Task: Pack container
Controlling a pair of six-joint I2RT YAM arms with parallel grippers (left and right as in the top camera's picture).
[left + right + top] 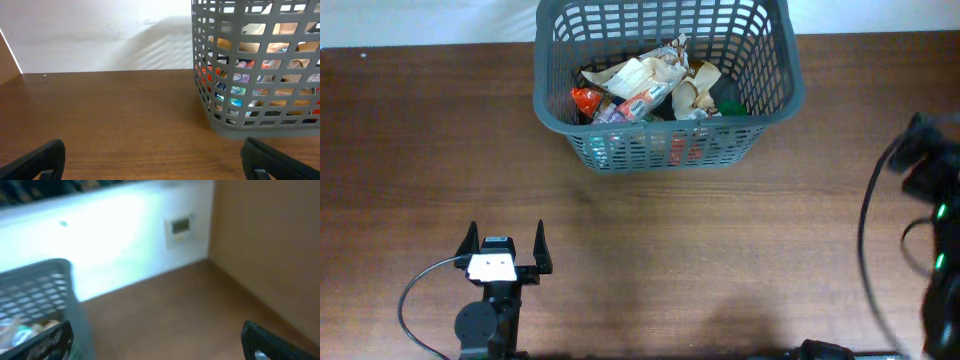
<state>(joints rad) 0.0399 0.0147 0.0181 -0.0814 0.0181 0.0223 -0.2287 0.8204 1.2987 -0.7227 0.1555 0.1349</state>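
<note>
The container, a dark grey lattice basket (665, 150), stands at the back middle of the wooden table and holds several snack packets (645, 85). It also shows in the left wrist view (250, 75) and at the left edge of the blurred right wrist view (35, 287). My left gripper (505, 245) is open and empty near the front left, well short of the basket; its fingers frame bare wood (152, 162). My right gripper (157, 340) is open and empty; in the overhead view only the right arm (935, 170) shows at the right edge.
A black cable (870, 240) loops along the right side of the table. A white wall (100, 35) runs behind the table's far edge. A small wall panel (180, 227) shows in the right wrist view.
</note>
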